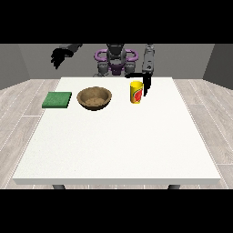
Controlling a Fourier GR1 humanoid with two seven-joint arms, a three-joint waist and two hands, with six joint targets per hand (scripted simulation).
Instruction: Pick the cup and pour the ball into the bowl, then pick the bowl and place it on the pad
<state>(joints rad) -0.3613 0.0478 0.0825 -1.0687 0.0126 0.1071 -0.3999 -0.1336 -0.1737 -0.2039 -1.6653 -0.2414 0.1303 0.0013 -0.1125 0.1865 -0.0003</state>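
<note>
While cup (136,93) stands upright, robot hand (144,82) at view's right just beside.

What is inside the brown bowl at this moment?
The bowl shows only its own brown inner surface; no ball lies in it. The inside of the yellow cup cannot be seen, so the ball stays hidden.

front cam across table (113,141) (facing robot (116,59))

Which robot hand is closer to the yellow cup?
Its left hand, the hand at the view's right, hangs just beside the yellow cup. The hand at the view's left is raised far away, beyond the bowl and green pad.
</note>
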